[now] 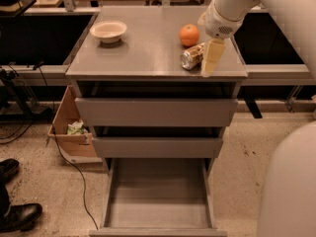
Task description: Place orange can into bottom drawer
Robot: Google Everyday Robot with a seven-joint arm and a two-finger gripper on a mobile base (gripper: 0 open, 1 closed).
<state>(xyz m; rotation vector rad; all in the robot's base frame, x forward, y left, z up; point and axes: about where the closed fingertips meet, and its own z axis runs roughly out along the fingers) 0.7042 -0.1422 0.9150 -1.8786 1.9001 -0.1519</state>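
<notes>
The orange can lies on its side on the grey cabinet top, near the front right edge, its silver end facing front-left. My gripper hangs from the white arm at the can's right side but well above it, not touching it. The bottom drawer is pulled open at the cabinet's foot; its flat grey floor is bare.
A round orange fruit sits just behind the can. A white bowl stands at the top's back left. Two upper drawers are closed. A cardboard box, a cable and black shoes are on the left floor.
</notes>
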